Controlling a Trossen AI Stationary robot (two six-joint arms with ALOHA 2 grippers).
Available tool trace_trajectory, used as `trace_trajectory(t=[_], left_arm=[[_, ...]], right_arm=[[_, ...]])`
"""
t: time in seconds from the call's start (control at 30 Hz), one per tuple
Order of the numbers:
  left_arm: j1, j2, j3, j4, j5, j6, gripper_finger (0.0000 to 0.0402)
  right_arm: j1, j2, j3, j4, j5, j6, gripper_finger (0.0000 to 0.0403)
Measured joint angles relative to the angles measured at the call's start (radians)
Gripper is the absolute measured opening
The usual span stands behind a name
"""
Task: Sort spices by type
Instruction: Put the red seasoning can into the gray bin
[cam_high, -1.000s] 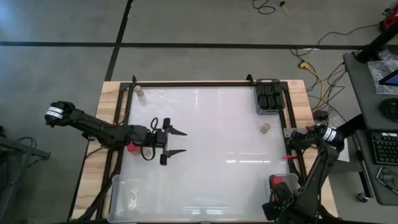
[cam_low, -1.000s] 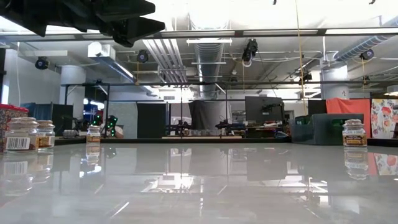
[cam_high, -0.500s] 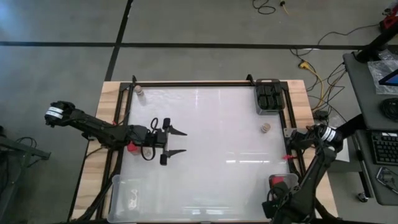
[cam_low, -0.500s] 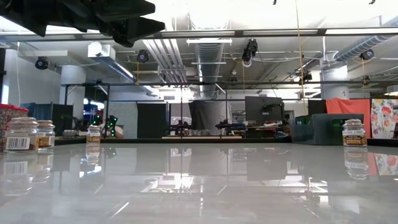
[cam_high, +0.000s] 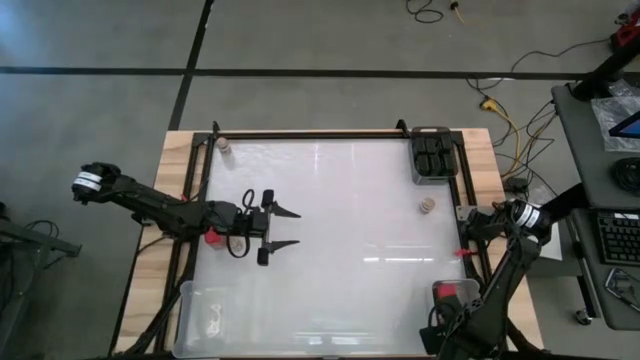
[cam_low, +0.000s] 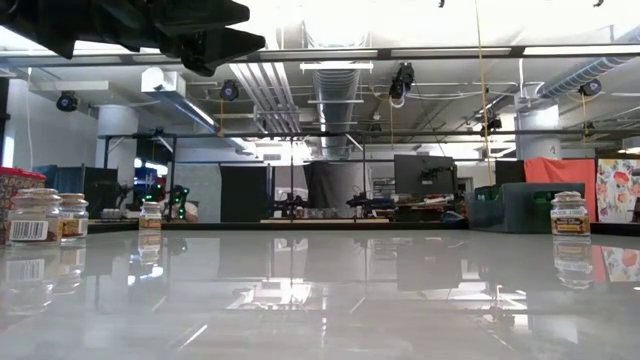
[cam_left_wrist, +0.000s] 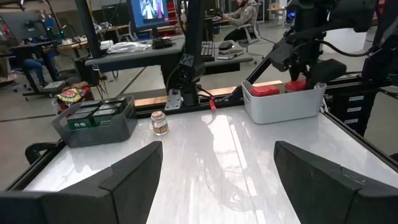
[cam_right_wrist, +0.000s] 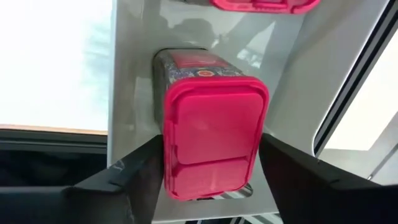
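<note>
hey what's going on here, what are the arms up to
The robot is sorting spice jars into bins. The right end effector is over the near-right bin, its fingers either side of a red-lidded jar standing in it, beside another red lid. The left end effector hovers open over the table's left side. Black jars already fill the far-right bin. A tan-lidded jar stands loose on the table, another sits at the far-left corner.

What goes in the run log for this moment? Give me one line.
left gripper: open, above table, empty | right gripper: open around red-topped jar in bin | tan-lidded jar: unsorted
</note>
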Motion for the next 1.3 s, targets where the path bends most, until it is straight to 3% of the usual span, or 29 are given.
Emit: trace_trajectory(t=[0.33, 0.6, 0.67, 0.8, 0.93, 1.03, 1.17, 1.3], left_arm=[[0.000, 0.000, 0.000, 0.000, 0.000, 0.000, 0.0292], [0.000, 0.000, 0.000, -0.002, 0.000, -0.024, 0.0292], [0.000, 0.000, -0.001, -0.007, 0.000, -0.046, 0.0292], [-0.002, 0.000, -0.001, -0.030, 0.000, -0.103, 0.0292], [-0.017, 0.003, -0.001, -0.041, 0.000, -0.179, 0.0292], [-0.044, 0.020, -0.001, -0.039, 0.000, -0.205, 0.0292], [-0.077, 0.070, -0.001, -0.023, -0.026, -0.228, 0.0292], [-0.094, 0.120, 0.000, 0.006, -0.104, -0.238, 0.0292]], right_arm=[[0.000, -0.009, 0.014, -0.010, -0.001, -0.015, 0.0296], [0.000, -0.031, 0.103, -0.147, 0.010, -0.074, 0.0320], [-0.001, -0.039, 0.128, -0.181, 0.078, -0.105, 0.0325], [-0.027, -0.064, 0.148, -0.192, 0.314, -0.234, 0.0331], [-0.091, -0.077, 0.149, -0.182, 0.606, -0.534, 0.0332], [-0.153, -0.077, 0.146, -0.054, 0.821, -0.938, 0.0315], [-0.248, -0.062, 0.140, 0.207, 0.886, -1.505, 0.0267], [-0.327, -0.036, 0.135, 0.391, 0.889, -1.878, 0.0196]])
